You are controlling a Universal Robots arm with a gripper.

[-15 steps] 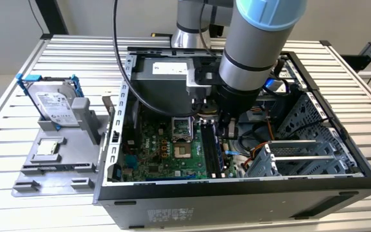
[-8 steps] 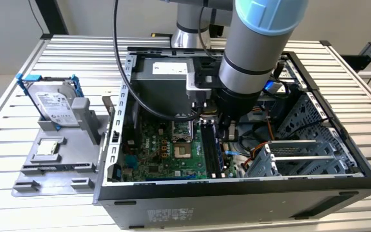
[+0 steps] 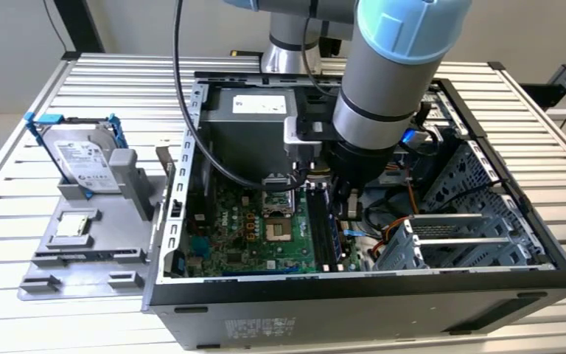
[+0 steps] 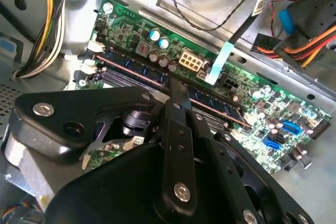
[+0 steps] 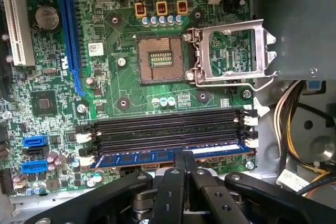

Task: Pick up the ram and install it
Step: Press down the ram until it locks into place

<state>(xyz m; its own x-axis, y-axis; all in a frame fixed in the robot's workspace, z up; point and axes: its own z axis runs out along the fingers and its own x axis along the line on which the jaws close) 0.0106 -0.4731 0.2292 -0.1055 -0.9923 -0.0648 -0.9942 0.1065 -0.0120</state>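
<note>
The gripper (image 5: 184, 163) has its two fingers (image 5: 177, 182) drawn nearly together on the top edge of the ram (image 5: 157, 157), which stands directly beneath the fingertips in the motherboard's (image 5: 131, 103) outermost slot, its long axis crosswise to them.

Open computer case (image 3: 519, 276), green motherboard (image 5: 131, 85), hard drive (image 3: 85, 166) on grey stand (image 3: 82, 254)

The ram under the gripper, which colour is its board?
Blue, with dark chips; the ram shows best in the first wrist view.
</note>
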